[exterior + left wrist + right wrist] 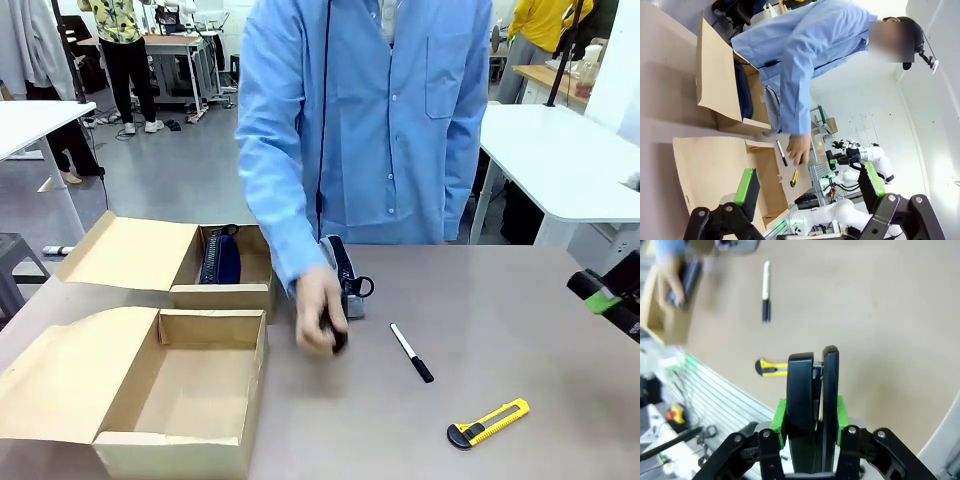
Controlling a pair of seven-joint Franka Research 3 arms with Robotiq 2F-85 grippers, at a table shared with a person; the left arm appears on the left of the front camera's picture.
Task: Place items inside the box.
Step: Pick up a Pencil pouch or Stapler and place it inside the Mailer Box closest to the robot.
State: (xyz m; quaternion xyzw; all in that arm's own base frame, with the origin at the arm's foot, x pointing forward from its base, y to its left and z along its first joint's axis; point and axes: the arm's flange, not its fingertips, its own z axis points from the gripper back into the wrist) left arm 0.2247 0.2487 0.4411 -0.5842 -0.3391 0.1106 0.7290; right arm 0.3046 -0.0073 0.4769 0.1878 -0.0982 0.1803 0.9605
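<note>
The open top of the nearer plain brown cardboard box [255, 350] is left unobstructed, its floor bare. The farther brown cardboard box [225, 296] is partly taken up by a dark blue pouch [220, 258]. The middle of the grey-brown table [530, 300] is blocked by the person's hand [318, 312] and blue sleeve [275, 200], with a grey zip pencil case [345, 275] just behind; to the right, a white-and-black marker pen [411, 352] and a yellow-black utility knife [487, 423] are laid apart, and bare surface is left between and beyond them.
</note>
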